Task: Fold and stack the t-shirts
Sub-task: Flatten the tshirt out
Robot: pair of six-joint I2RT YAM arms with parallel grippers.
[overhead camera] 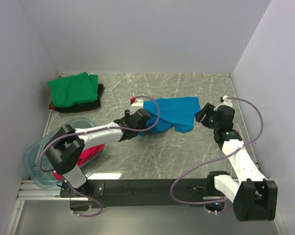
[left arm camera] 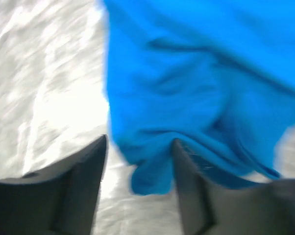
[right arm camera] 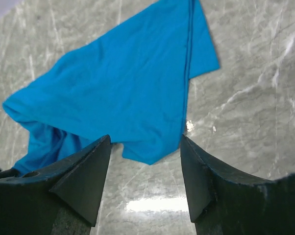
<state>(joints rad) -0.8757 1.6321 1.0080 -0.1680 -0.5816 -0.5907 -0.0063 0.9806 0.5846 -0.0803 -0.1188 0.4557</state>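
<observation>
Blue t-shirt (overhead camera: 174, 113) lying rumpled on table (overhead camera: 186, 156). At its left edge, left fingers (left arm camera: 74, 186) standing wide, loose cloth fold sitting between them. Just right of it, right fingers (right arm camera: 84, 181) hovering wide apart, holding nothing. Green t-shirt (overhead camera: 71, 89) resting well left of it.
</observation>
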